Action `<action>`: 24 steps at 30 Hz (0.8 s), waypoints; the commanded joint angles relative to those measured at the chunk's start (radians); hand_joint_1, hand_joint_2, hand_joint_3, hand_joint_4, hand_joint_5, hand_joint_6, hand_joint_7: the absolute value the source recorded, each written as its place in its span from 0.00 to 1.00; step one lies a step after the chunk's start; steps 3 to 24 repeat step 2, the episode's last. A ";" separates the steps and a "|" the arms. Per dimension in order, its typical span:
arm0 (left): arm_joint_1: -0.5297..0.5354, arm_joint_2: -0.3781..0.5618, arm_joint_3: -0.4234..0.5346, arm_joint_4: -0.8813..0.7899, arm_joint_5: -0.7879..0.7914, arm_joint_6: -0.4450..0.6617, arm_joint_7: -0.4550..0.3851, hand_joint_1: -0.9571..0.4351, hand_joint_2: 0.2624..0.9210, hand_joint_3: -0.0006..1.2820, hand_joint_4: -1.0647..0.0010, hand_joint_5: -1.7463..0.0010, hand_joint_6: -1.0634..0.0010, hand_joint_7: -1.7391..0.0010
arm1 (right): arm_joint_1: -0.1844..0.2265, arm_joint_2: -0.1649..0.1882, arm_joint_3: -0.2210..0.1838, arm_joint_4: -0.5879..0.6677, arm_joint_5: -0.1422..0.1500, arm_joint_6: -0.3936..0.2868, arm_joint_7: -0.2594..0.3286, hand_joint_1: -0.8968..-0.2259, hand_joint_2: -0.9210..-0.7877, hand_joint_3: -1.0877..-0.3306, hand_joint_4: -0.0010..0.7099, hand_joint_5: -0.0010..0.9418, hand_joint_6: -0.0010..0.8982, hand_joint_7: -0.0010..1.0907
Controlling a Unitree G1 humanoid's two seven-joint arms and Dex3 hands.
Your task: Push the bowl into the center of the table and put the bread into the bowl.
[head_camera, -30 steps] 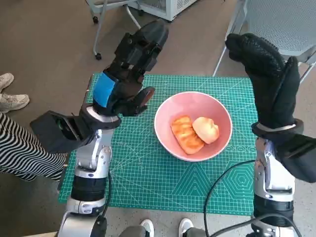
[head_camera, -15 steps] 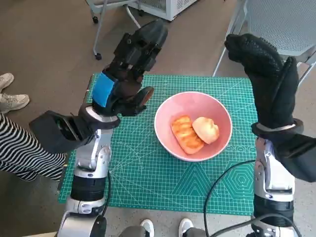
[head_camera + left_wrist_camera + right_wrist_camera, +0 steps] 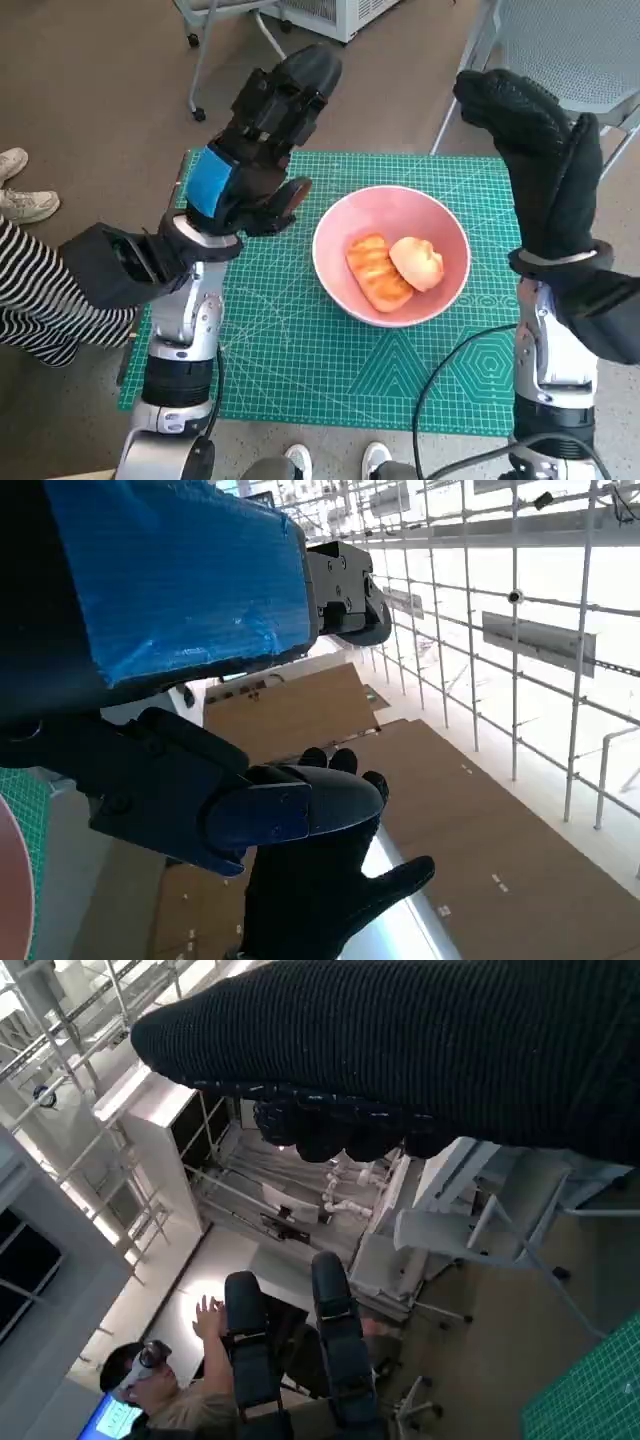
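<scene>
1. A person's striped leg [image 3: 35, 300] and white shoe [image 3: 22, 205] lay at nine o'clock, off the green mat [image 3: 300, 370].
2. The left hand [image 3: 255, 150] was raised over the mat's ten o'clock corner, fingers apart, holding nothing.
3. The pink bowl [image 3: 390, 200] sat near the mat's middle, holding two pieces of bread [image 3: 395, 268] side by side and touching.
4. The right hand [image 3: 540, 150] stood raised at two o'clock, fingertips curled over, nothing in it.
</scene>
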 commanded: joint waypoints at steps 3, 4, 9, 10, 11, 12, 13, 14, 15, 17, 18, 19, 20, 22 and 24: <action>0.001 0.011 0.003 -0.005 -0.013 0.008 -0.009 0.23 1.00 0.38 0.99 0.90 1.00 0.70 | 0.023 0.002 0.000 0.005 0.007 0.012 0.010 0.29 0.00 0.54 0.27 0.00 0.04 0.53; 0.001 0.011 0.003 -0.005 -0.013 0.008 -0.009 0.23 1.00 0.38 0.99 0.90 1.00 0.70 | 0.023 0.002 0.000 0.005 0.007 0.012 0.010 0.29 0.00 0.54 0.27 0.00 0.04 0.53; 0.001 0.011 0.003 -0.005 -0.013 0.008 -0.009 0.23 1.00 0.38 0.99 0.90 1.00 0.70 | 0.023 0.002 0.000 0.005 0.007 0.012 0.010 0.29 0.00 0.54 0.27 0.00 0.04 0.53; 0.001 0.011 0.003 -0.005 -0.013 0.008 -0.009 0.23 1.00 0.38 0.99 0.90 1.00 0.70 | 0.023 0.002 0.000 0.005 0.007 0.012 0.010 0.29 0.00 0.54 0.27 0.00 0.04 0.53; 0.001 0.011 0.003 -0.005 -0.013 0.008 -0.009 0.23 1.00 0.38 0.99 0.90 1.00 0.70 | 0.023 0.002 0.000 0.005 0.007 0.012 0.010 0.29 0.00 0.54 0.27 0.00 0.04 0.53; 0.001 0.011 0.003 -0.005 -0.013 0.008 -0.009 0.23 1.00 0.38 0.99 0.90 1.00 0.70 | 0.023 0.002 0.000 0.005 0.007 0.012 0.010 0.29 0.00 0.54 0.27 0.00 0.04 0.53; 0.001 0.011 0.003 -0.005 -0.013 0.008 -0.009 0.23 1.00 0.38 0.99 0.90 1.00 0.70 | 0.023 0.002 0.000 0.005 0.007 0.012 0.010 0.29 0.00 0.54 0.27 0.00 0.04 0.53; 0.001 0.011 0.003 -0.005 -0.013 0.008 -0.009 0.23 1.00 0.38 0.99 0.90 1.00 0.70 | 0.023 0.002 0.000 0.005 0.007 0.012 0.010 0.29 0.00 0.54 0.27 0.00 0.04 0.53; 0.001 0.011 0.003 -0.005 -0.013 0.008 -0.009 0.23 1.00 0.38 0.99 0.90 1.00 0.70 | 0.023 0.002 0.000 0.005 0.007 0.012 0.010 0.29 0.00 0.54 0.27 0.00 0.04 0.53; 0.001 0.011 0.003 -0.005 -0.013 0.008 -0.009 0.23 1.00 0.38 0.99 0.90 1.00 0.70 | 0.023 0.002 0.000 0.005 0.007 0.012 0.010 0.29 0.00 0.54 0.27 0.00 0.04 0.53; 0.001 0.011 0.003 -0.005 -0.013 0.008 -0.009 0.23 1.00 0.38 0.99 0.90 1.00 0.70 | 0.023 0.002 0.000 0.005 0.007 0.012 0.010 0.29 0.00 0.54 0.27 0.00 0.04 0.53; 0.001 0.011 0.003 -0.005 -0.013 0.008 -0.009 0.23 1.00 0.38 0.99 0.90 1.00 0.70 | 0.023 0.002 0.000 0.005 0.007 0.012 0.010 0.29 0.00 0.54 0.27 0.00 0.04 0.53; 0.001 0.011 0.003 -0.005 -0.013 0.008 -0.009 0.23 1.00 0.38 0.99 0.90 1.00 0.70 | 0.023 0.002 0.000 0.005 0.007 0.012 0.010 0.29 0.00 0.54 0.27 0.00 0.04 0.53; 0.001 0.011 0.003 -0.005 -0.013 0.008 -0.009 0.23 1.00 0.38 0.99 0.90 1.00 0.70 | 0.023 0.002 0.000 0.005 0.007 0.012 0.010 0.29 0.00 0.54 0.27 0.00 0.04 0.53; 0.001 0.011 0.003 -0.005 -0.013 0.008 -0.009 0.23 1.00 0.38 0.99 0.90 1.00 0.70 | 0.023 0.002 0.000 0.005 0.007 0.012 0.010 0.29 0.00 0.54 0.27 0.00 0.04 0.53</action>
